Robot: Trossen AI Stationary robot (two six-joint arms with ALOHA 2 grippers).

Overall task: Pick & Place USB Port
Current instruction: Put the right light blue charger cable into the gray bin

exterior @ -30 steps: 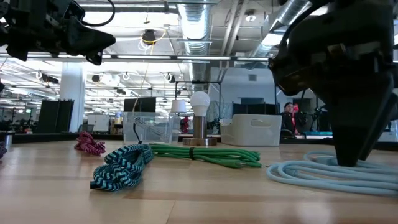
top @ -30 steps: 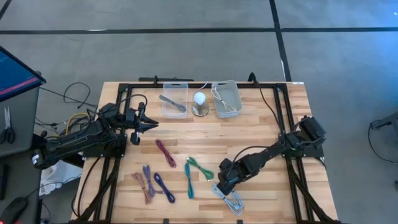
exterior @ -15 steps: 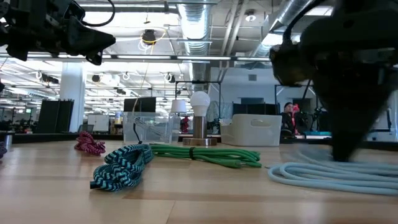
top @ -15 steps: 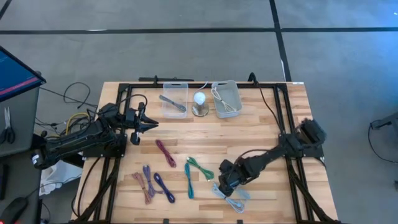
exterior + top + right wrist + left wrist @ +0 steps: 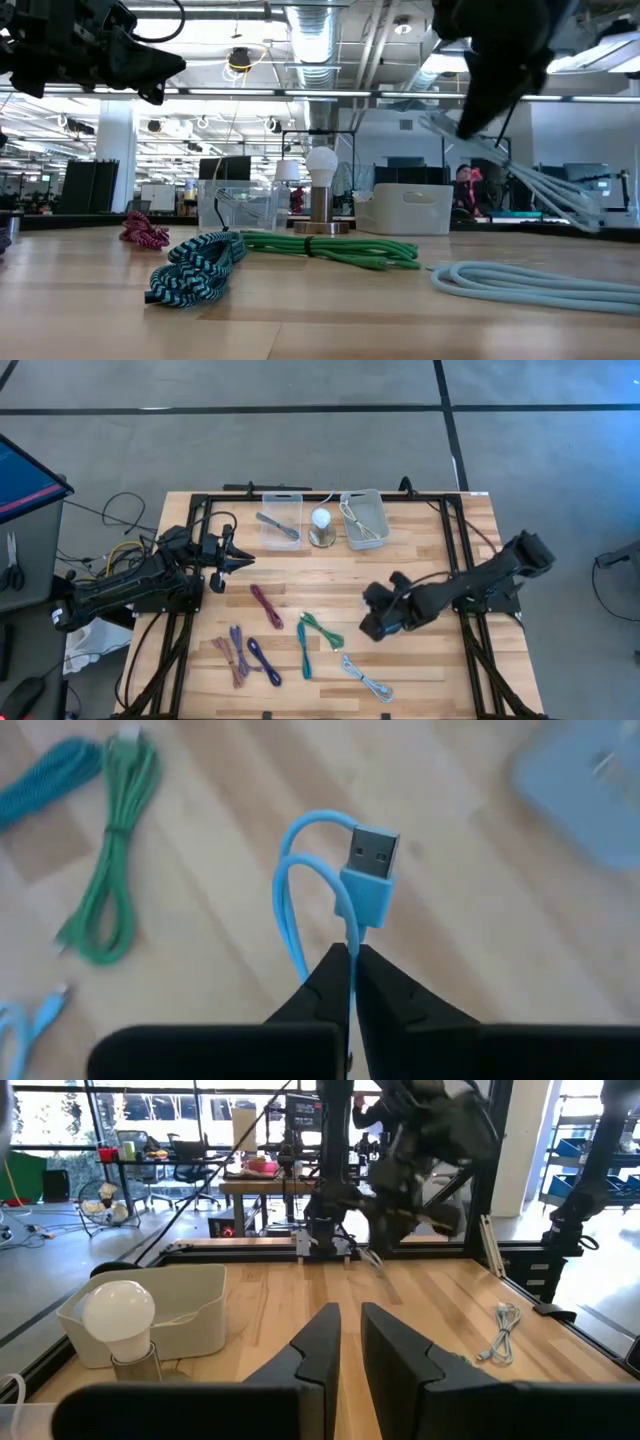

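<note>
Lifting the light-blue USB cable (image 5: 365, 870) clear of the desk (image 5: 420, 575).
Right hand (image 5: 350, 960), frame centre, pinches it below the plug; carry slowly so its trailing loops don't snag.

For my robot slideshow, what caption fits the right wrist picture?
Right gripper shut on a light blue USB cable, lifted above the wooden table.
</note>
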